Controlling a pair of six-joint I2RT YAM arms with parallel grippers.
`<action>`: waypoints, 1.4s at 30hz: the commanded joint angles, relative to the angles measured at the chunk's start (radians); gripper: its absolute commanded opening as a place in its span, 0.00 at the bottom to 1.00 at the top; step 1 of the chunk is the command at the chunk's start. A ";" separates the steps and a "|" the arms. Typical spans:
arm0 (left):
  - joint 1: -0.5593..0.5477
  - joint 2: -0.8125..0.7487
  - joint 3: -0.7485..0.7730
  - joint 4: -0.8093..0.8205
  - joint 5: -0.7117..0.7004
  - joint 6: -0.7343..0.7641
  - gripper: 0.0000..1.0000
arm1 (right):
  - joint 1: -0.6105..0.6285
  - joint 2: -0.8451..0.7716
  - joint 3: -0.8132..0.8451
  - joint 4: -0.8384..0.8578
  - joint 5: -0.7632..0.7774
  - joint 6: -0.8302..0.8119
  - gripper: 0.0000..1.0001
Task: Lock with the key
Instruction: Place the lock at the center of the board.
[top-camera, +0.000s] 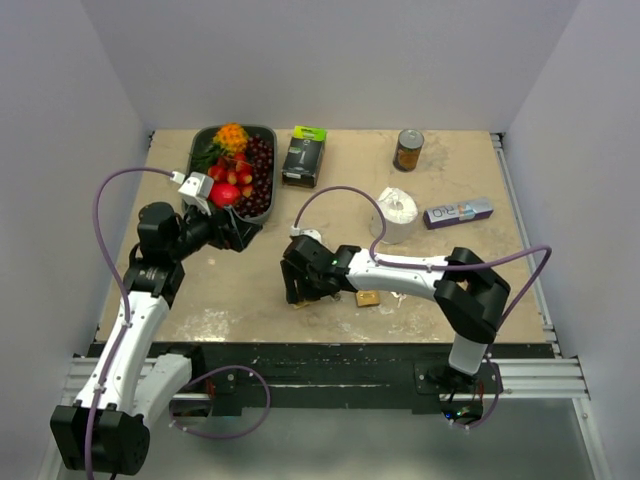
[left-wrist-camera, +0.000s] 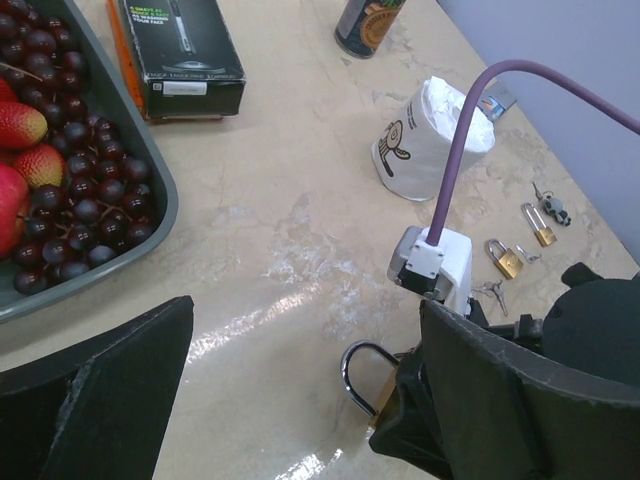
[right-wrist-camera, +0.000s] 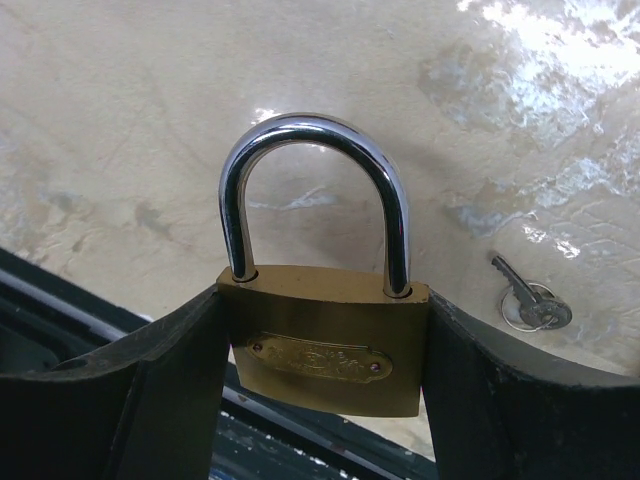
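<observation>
Pale walls (top-camera: 330, 60) close in a beige tabletop (top-camera: 240, 290). From above, the left gripper (top-camera: 232, 232) hangs beside the fruit tray (top-camera: 194, 152), well apart from the right gripper (top-camera: 299, 290). The right gripper is lowered to the table near the front edge, and what it grips is too small to read from here.

From the left wrist, the left gripper's jaws are spread wide with nothing between them. Past them, the padlock (left-wrist-camera: 382, 393) pokes out of the right gripper's black fingers, its chrome loop toward this camera. Farther off, just past the right gripper, lie two small padlocks (left-wrist-camera: 505, 258) and some loose keys (left-wrist-camera: 490, 292), touching neither arm.

From the right wrist, the right gripper is clamped on both sides of the padlock's brass body. The shackle (right-wrist-camera: 310, 135) stands clear above the fingers, and both its legs are seated in the body. A key (right-wrist-camera: 530, 305) lies flat on the table just beside the lock, apart from the fingers and in nobody's grasp. The keyhole is hidden.

As a judgement, holding the lock looks like the only step done. The key has yet to be picked up, inserted and turned. Whether the shackle is latched cannot be told.
</observation>
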 joint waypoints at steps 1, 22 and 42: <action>0.005 -0.018 -0.017 0.037 -0.021 0.015 0.99 | -0.004 -0.004 0.049 0.007 0.066 0.113 0.00; 0.007 -0.034 -0.115 0.063 -0.046 0.024 0.99 | -0.016 0.134 0.101 -0.033 0.096 0.274 0.16; 0.016 -0.008 -0.140 0.095 -0.041 0.009 0.99 | -0.015 0.131 0.110 -0.126 0.137 0.320 0.80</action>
